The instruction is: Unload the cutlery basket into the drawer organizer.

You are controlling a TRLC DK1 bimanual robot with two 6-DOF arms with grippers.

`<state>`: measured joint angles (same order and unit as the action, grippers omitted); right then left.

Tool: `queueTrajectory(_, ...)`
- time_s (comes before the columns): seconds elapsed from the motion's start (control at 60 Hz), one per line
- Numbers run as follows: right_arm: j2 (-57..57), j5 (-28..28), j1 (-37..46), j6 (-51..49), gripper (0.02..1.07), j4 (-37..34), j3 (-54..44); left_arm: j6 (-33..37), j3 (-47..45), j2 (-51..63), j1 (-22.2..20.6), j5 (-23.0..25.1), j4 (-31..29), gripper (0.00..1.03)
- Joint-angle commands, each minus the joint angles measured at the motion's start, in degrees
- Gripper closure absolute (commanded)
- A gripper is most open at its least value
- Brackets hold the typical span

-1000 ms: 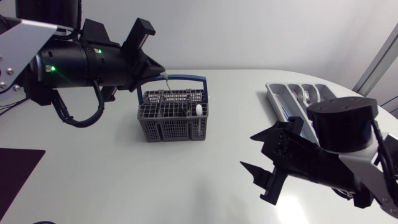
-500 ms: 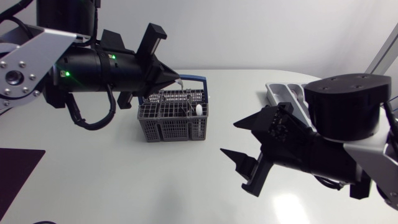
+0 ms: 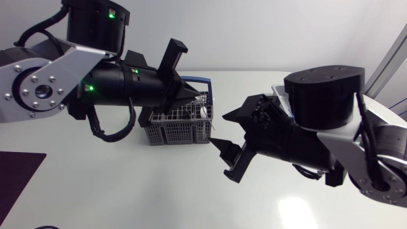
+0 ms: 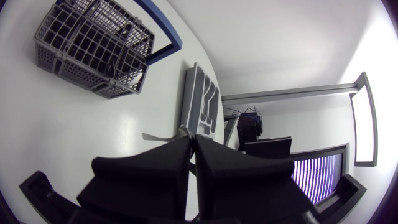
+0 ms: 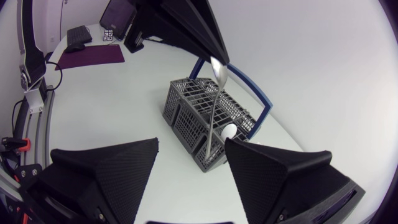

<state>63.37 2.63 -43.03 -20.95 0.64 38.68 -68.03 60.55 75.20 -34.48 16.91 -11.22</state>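
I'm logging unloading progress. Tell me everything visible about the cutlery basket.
The cutlery basket is a grey plastic lattice box split into compartments, with a blue arched handle. It stands upright on the white table; a white-tipped piece sticks up inside. The left tool, shut on a spoon, is above it; neither tool touches it.

Here's the left gripper [image 4: 191, 138], its two black fingers [image 4: 155, 168] pressed close together, and a thin grey piece of cutlery [image 4: 160, 135] juts out sideways from their tips, pinched from both sides. Just beyond those tips the grey drawer organizer [image 4: 193, 93] lies on the white table [image 4: 74, 137]. Off to one side sits the grey cutlery basket [image 4: 87, 46], its blue handle [image 4: 168, 31] raised over it.
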Motion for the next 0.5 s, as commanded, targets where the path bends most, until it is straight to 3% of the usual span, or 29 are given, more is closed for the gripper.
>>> queueTrajectory(0.0,2.5,-0.7,0.0,1.4,0.36,2.2,1.5,-3.9,-1.3,1.2,-0.4,1.6,0.8,1.00)
queueTrajectory(0.133,4.8,-1.1,0.4,1.2,0.45,5.5,1.7,-6.1,-1.0,2.1,-0.1,5.0,0.2,1.00)
queueTrajectory(0.25,6.2,-2.8,0.4,0.6,0.45,7.7,1.8,-7.2,-1.0,2.3,0.4,6.9,-0.1,1.00)
queueTrajectory(0.483,8.8,-3.2,2.0,-0.2,0.58,10.5,2.4,-7.7,-1.1,2.3,0.6,8.1,-0.5,1.00)
